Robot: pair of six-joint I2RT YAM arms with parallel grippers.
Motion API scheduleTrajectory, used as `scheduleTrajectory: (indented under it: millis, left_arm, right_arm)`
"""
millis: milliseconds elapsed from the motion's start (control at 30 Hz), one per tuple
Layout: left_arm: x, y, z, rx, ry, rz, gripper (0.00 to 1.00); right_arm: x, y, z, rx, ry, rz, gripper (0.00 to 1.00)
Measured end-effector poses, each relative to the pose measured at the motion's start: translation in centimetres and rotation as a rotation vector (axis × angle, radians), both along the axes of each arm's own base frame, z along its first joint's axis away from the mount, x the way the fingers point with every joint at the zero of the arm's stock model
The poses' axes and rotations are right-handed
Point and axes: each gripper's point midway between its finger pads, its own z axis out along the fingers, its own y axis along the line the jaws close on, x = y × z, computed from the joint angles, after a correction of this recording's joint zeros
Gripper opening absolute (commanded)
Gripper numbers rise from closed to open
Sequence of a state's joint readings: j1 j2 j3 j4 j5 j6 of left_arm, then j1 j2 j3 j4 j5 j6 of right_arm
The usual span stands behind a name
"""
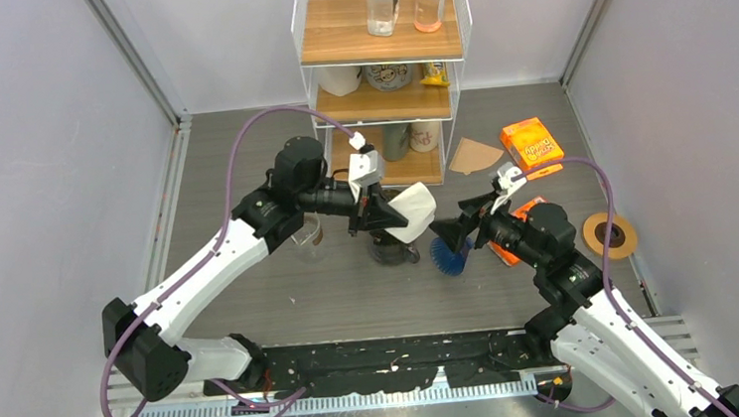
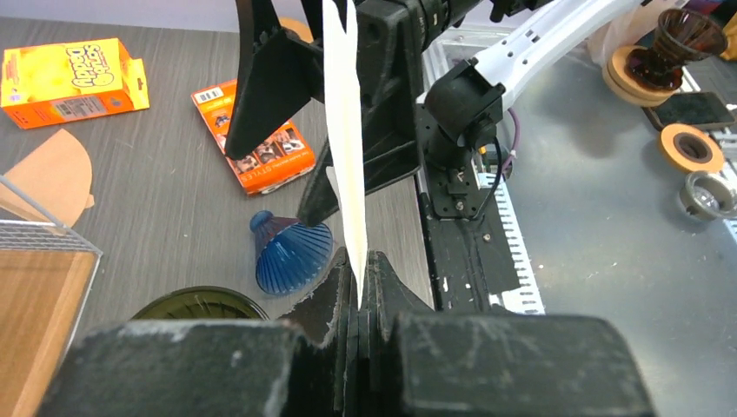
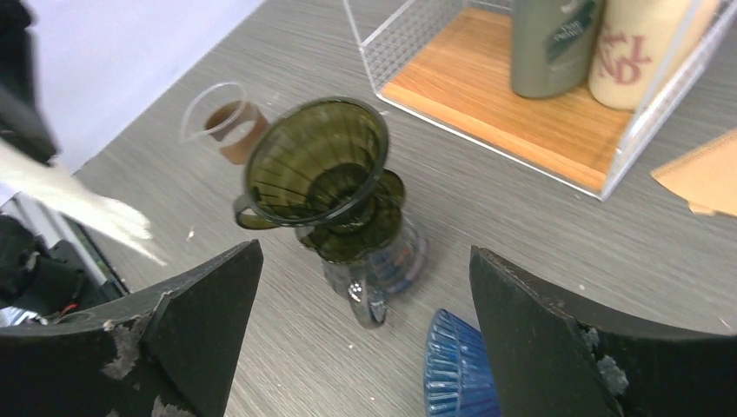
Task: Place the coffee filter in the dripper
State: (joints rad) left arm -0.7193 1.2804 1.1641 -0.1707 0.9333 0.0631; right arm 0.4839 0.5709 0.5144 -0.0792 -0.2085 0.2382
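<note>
1. Left gripper (image 2: 358,271) pinched shut on white filter (image 2: 346,130), aloft over mid-table.
2. Right gripper (image 3: 363,252) spread wide, empty.
3. Dripper (image 3: 317,165) mid-table, unlined.
4. Carrying step; next, probably centre filter over dripper, lower, release.

Grey table (image 1: 283,300): shelf rack (image 1: 393,172) at back, carafe (image 1: 396,253) bearing dark dripper (image 3: 317,165) centre, blue dripper (image 1: 449,256) beside. Brown filter (image 1: 474,155), orange box (image 1: 531,145), tape roll (image 1: 610,234) right.

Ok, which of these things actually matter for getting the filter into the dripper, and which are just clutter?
Job: white coffee filter, held in the left fingers; green dripper on the carafe.
Lying about: blue dripper, orange box, brown paper filter, tape roll, shelf.
</note>
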Motion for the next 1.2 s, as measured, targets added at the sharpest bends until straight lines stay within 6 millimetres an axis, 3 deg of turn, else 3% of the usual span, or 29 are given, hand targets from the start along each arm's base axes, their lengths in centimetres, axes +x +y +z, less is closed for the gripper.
scheduleTrajectory:
  millis: [167, 433, 867, 1200]
  left_arm:
    - [-0.2, 0.0, -0.4, 0.025, -0.012, -0.039, 0.0]
    - [-0.4, 0.2, -0.8, 0.038, -0.024, -0.051, 0.0]
    - [-0.4, 0.2, -0.9, 0.04, -0.021, -0.051, 0.0]
    - [-0.4, 0.2, -0.9, 0.04, -0.02, -0.053, 0.0]
  right_arm:
    - [-0.8, 1.0, 1.1, 0.019, -0.043, 0.078, 0.95]
    - [-1.4, 0.7, 3.0, 0.039, -0.126, 0.084, 0.95]
    - [-2.4, 1.1, 3.1, 0.022, -0.149, 0.148, 0.95]
    - [-2.0, 1.7, 3.9, 0.06, -0.156, 0.155, 0.95]
